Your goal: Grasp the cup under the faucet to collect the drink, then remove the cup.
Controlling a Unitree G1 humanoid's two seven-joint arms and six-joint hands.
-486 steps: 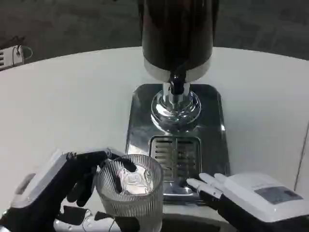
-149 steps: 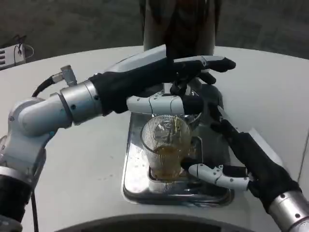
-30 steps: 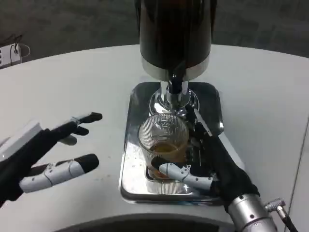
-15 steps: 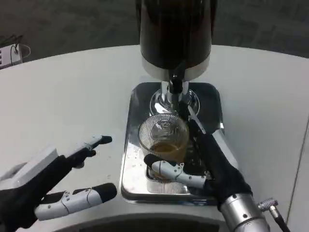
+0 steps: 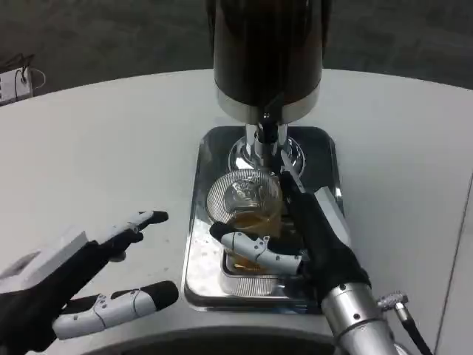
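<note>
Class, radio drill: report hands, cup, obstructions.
Right hand open around cup, part-filled, on drip tray under faucet. Left hand open, off tray. Nothing blocking.

Amber drink, clear ribbed glass, chrome and white showing.
The cup (image 5: 245, 203) is showing clear ribbed glass over amber liquid; the tray (image 5: 207, 244) is gleaming mirror-silver, the dispenser (image 5: 267, 52) is looking dark with a silver band, and the tabletop (image 5: 96, 155) is showing plain white.

A round white table (image 5: 111, 148) carries a shiny metal drip tray (image 5: 211, 274) at its middle.
</note>
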